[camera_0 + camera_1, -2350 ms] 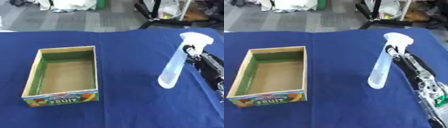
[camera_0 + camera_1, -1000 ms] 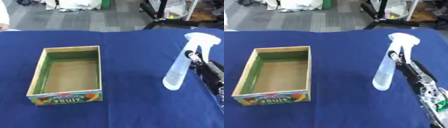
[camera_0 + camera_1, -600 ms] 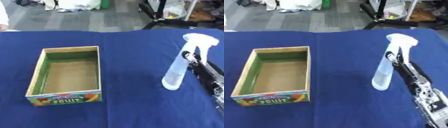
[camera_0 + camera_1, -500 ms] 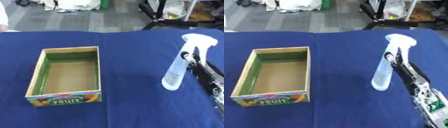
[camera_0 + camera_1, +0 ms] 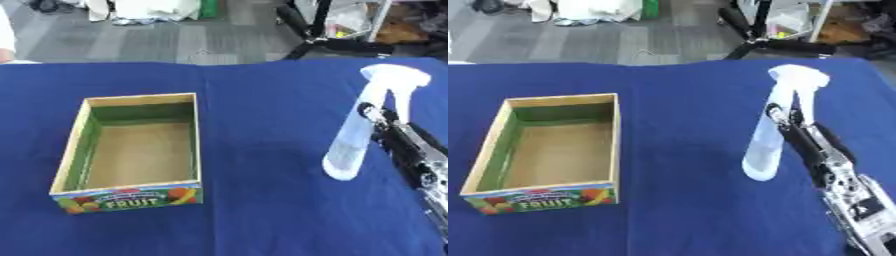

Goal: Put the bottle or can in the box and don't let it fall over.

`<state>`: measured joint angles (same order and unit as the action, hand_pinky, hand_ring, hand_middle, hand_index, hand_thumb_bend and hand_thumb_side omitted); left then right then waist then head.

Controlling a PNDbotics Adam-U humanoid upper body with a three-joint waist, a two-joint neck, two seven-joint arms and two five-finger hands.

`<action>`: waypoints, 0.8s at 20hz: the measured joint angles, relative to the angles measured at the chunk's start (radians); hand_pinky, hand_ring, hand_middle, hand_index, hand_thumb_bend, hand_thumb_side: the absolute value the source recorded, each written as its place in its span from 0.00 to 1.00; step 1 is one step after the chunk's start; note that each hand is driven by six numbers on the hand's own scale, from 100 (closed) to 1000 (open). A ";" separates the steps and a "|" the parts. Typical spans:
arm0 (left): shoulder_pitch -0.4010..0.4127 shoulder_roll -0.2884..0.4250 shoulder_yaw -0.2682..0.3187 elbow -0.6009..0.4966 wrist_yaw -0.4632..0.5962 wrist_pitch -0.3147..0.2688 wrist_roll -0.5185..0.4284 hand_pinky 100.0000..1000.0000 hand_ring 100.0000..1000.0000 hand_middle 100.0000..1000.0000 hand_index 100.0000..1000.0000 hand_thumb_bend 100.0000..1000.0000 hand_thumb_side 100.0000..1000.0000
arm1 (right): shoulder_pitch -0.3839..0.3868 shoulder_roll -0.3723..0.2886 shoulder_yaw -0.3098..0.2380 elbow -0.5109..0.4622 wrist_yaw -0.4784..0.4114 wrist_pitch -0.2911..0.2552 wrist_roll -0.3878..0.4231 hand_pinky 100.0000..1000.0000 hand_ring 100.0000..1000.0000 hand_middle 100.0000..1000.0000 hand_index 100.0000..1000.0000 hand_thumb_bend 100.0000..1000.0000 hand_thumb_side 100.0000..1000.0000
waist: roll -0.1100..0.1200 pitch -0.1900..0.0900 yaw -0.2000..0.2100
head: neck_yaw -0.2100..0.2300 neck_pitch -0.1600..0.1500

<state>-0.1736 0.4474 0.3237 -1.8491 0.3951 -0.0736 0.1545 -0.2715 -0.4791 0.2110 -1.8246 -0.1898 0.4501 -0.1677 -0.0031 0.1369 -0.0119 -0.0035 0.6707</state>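
Note:
A clear spray bottle [image 5: 766, 142] with a white trigger head stands upright on the blue table [image 5: 254, 215], right of centre. My right hand [image 5: 816, 146] comes in from the lower right and lies along the bottle's right side. Its fingers [image 5: 383, 119] are straight, with their tips against the bottle's neck below the trigger. Far to the left sits an open cardboard box [image 5: 196, 142] with green inner walls and a FRUIT label on its front. The box holds nothing. My left hand shows in neither view.
A wide strip of blue cloth separates the box from the bottle. Beyond the table's far edge is grey floor with a black stand [image 5: 325, 41] and white bundles [image 5: 149, 9]. A white sleeve [image 5: 5, 37] shows at the far left edge.
My right hand has moved down slightly, with its fingers still at the bottle's neck. The bottle still stands in the same place, and the box has not moved.

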 measured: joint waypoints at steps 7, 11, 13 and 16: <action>0.000 0.000 -0.003 0.000 0.000 0.001 -0.004 0.89 1.00 1.00 0.76 0.61 0.51 | 0.010 0.000 0.000 0.002 -0.001 -0.007 -0.020 1.00 1.00 1.00 1.00 0.00 0.82 | 0.000 0.001 0.000 | 0.000 0.000; 0.000 0.000 -0.005 0.000 0.000 0.000 -0.008 0.89 1.00 1.00 0.76 0.61 0.52 | 0.017 -0.001 -0.001 -0.012 0.020 -0.006 -0.049 1.00 1.00 1.00 1.00 0.00 0.80 | 0.000 0.001 -0.001 | 0.000 0.000; 0.000 0.000 -0.006 0.000 0.000 0.002 -0.010 0.89 1.00 1.00 0.76 0.61 0.52 | 0.017 -0.002 -0.001 -0.016 0.032 0.002 -0.066 1.00 1.00 1.00 1.00 0.00 0.81 | 0.000 0.001 -0.001 | 0.000 -0.001; 0.000 0.000 -0.006 0.000 0.000 0.003 -0.012 0.89 1.00 1.00 0.76 0.61 0.52 | 0.017 -0.002 -0.001 -0.016 0.039 0.011 -0.083 1.00 1.00 1.00 1.00 0.00 0.82 | 0.000 0.001 -0.001 | 0.000 -0.004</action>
<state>-0.1732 0.4474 0.3181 -1.8487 0.3951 -0.0706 0.1420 -0.2545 -0.4809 0.2098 -1.8407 -0.1511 0.4613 -0.2507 -0.0031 0.1378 -0.0125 -0.0037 0.6663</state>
